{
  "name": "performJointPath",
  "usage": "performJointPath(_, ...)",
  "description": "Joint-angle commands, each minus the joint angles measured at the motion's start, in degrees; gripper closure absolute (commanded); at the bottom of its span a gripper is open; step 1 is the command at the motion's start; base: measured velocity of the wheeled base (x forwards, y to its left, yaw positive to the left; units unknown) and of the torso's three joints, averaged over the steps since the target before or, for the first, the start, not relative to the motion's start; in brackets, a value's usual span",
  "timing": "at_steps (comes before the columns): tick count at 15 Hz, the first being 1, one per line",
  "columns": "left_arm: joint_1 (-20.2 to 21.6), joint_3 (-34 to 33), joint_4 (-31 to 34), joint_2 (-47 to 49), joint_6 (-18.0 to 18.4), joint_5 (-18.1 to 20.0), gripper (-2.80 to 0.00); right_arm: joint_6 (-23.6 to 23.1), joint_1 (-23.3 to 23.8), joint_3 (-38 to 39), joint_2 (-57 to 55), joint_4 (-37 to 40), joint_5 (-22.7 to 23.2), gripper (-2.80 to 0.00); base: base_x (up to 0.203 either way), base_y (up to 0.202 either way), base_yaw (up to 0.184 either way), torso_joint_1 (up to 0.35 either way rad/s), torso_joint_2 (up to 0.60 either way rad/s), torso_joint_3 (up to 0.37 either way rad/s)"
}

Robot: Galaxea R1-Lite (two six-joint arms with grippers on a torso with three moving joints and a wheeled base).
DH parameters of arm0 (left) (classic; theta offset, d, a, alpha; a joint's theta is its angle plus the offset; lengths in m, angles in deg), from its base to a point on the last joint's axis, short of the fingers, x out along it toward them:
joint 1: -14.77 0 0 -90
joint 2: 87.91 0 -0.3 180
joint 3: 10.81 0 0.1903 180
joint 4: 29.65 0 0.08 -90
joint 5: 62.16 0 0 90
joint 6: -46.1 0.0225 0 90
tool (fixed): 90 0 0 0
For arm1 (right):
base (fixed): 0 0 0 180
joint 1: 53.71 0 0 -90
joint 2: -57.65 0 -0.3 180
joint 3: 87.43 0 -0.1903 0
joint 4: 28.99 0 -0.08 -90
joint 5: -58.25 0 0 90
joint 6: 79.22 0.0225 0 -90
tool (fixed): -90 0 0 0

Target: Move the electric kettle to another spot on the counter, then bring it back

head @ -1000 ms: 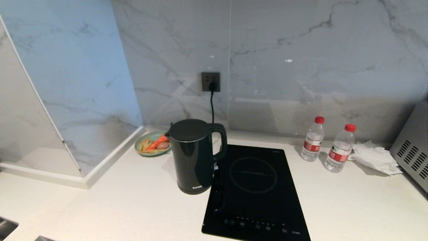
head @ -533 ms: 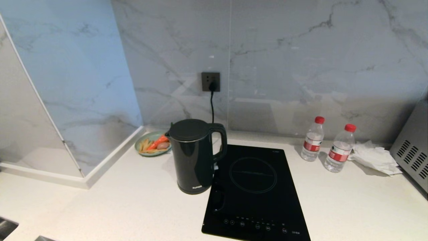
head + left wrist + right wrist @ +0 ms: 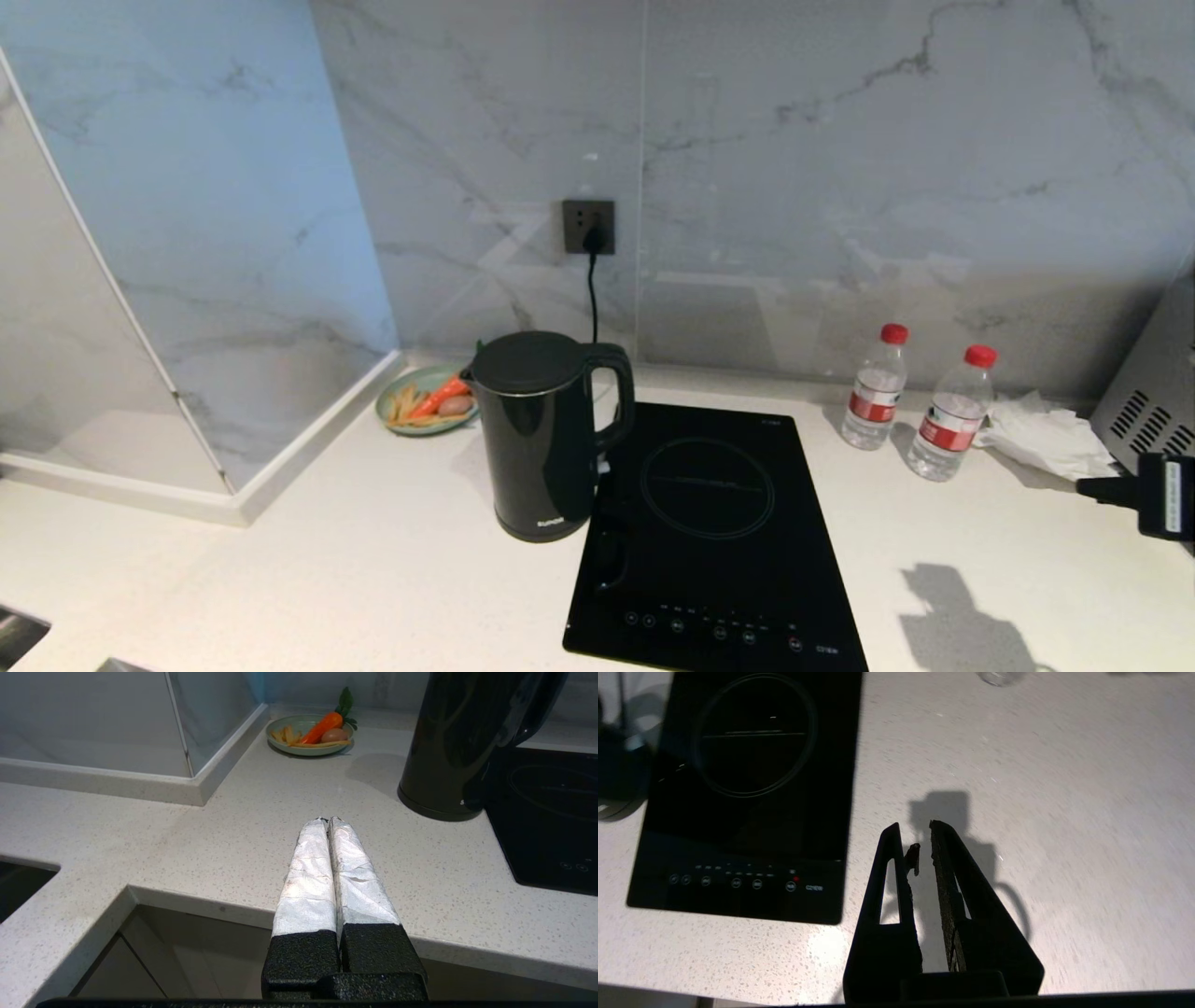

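Black and bare of any load, the right tool (image 3: 915, 835) hung above the white speckled table (image 3: 373, 579) to the right of the cooktop (image 3: 714, 537), its two fingers only a narrow gap apart and touching nothing, its shadow lying on the stone beneath; in the head view only a dark part of that arm showed at the right edge. The left tool (image 3: 329, 822) hovered over the table's front edge with its foil-wrapped fingers (image 3: 308, 868) pressed together and empty, aimed toward the plate of food but well apart from it. The kettle stood upright, long axis vertical, just beside the cooktop's left edge, handle turned right over the glass, spout turned left toward a green plate (image 3: 411, 387) of carrot and other food near the wall.
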State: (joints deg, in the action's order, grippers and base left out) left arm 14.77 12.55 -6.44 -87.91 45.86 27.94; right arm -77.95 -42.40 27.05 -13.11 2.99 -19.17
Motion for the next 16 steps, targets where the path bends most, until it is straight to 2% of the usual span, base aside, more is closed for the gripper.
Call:
performJointPath(1,0.0,-0.2,0.0,-0.1,0.0,0.0,0.0,-2.6,0.1,-1.0,-8.4,-2.7,2.7,0.0,0.0,0.0,0.0,0.0,0.0,0.0)
performJointPath(4,0.0,-0.2,0.0,-0.1,0.0,0.0,0.0,-4.3,-5.5,-1.1,-15.4,-7.9,3.2,0.0,0.0,0.0,0.0,0.0,0.0,0.0)
performJointPath(6,0.0,-0.2,0.0,-0.1,0.0,0.0,0.0,-4.6,-8.4,-1.1,-20.0,-14.7,3.6,0.0,0.0,0.0,0.0,0.0,0.0,0.0)
performJointPath(9,0.0,-0.2,0.0,-0.1,0.0,0.0,0.0,-5.5,-9.5,-4.1,-26.9,-22.3,5.9,0.0,0.0,0.0,0.0,0.0,0.0,0.0)
performJointPath(13,0.0,-0.2,0.0,-0.1,0.0,0.0,0.0,-9.6,-11.0,-12.4,-39.8,-23.3,8.3,0.0,0.0,0.0,0.0,0.0,0.0,0.0)
performJointPath(16,0.0,-0.2,0.0,-0.1,0.0,0.0,0.0,-12.6,-18.1,-15.7,-46.9,-23.3,11.5,0.0,0.0,0.0,0.0,0.0,0.0,0.0)
